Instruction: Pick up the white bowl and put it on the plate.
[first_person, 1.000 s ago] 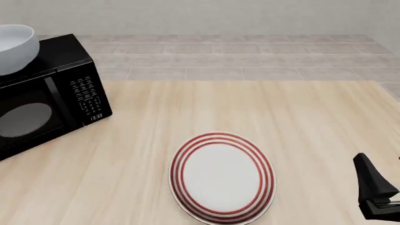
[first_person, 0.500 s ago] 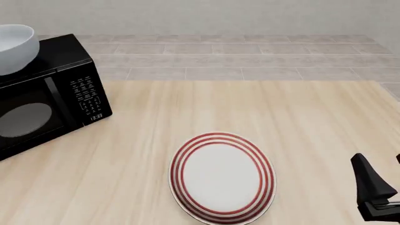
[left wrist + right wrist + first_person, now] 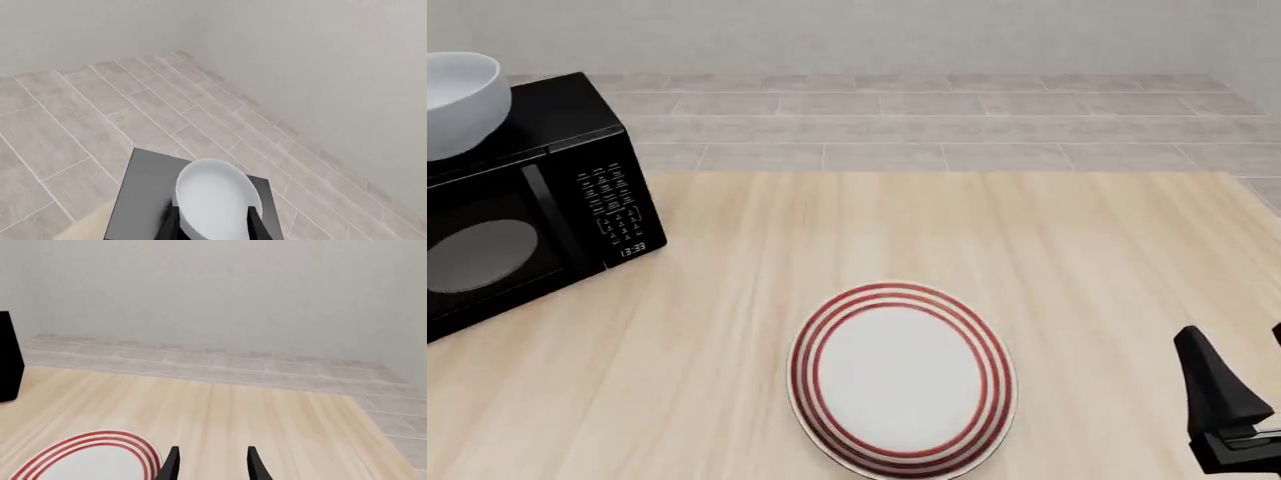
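Note:
The white bowl (image 3: 454, 100) sits on top of the black microwave (image 3: 534, 200) at the far left. In the left wrist view the bowl (image 3: 217, 197) shows between the two dark fingertips of my left gripper (image 3: 212, 229), which is open; I cannot tell whether they touch it. The left gripper is out of the front view. The red-ringed plate (image 3: 904, 378) lies flat on the table near the front, and its rim also shows in the right wrist view (image 3: 93, 452). My right gripper (image 3: 1244, 352) is open and empty, right of the plate, over the table.
The microwave takes up the table's left side; its top (image 3: 143, 200) carries the bowl. The wooden table (image 3: 961, 230) ends at a tiled floor (image 3: 934, 110) and a pale wall beyond.
My right gripper has drifted slightly left in the front view. The bowl, the plate and the microwave have not moved.

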`<state>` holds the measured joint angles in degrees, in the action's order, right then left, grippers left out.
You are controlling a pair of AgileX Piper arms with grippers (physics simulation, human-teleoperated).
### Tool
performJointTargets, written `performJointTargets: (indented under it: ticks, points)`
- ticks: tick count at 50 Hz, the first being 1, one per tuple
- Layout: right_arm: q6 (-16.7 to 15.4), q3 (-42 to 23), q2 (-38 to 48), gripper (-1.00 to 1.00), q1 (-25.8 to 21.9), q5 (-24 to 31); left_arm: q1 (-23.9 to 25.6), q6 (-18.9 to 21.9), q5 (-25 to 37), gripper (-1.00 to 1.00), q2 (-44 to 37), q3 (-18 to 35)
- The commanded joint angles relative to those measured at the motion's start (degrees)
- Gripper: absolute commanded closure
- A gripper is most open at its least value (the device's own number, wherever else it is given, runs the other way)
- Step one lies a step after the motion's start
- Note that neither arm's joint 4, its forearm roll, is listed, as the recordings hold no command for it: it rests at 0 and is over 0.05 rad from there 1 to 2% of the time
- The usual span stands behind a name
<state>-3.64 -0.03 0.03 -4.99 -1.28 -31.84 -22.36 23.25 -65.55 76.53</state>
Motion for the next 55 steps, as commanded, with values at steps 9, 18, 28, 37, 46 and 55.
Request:
performJointTargets:
  ticks: [9,18,28,37,46,55]
  points:
    - [-0.34,0.02,-0.02,-1.0,-0.89,-0.59,-4.92,3.07,2.73,-1.0,-10.41,7.97]
    - [-0.39,0.02,-0.02,-1.0,-1.22,-0.74,-5.08,4.78,1.79,-1.0,-15.44,9.03]
    - [-1.02,0.0,-0.02,-1.0,-1.04,-1.12,-4.69,5.92,0.43,-1.0,-17.41,8.41]
    - [-1.05,-0.07,-0.02,-1.0,-0.81,-1.65,-2.73,8.4,-2.48,-1.0,-19.87,6.48]
    - [-1.13,-0.12,-0.02,-1.0,-1.19,-1.68,-1.77,10.21,-2.39,-1.0,-22.96,7.78]
    - [-1.22,-0.06,-0.02,-1.0,-1.11,-1.7,-1.15,11.49,-3.87,-1.0,-25.01,7.13]
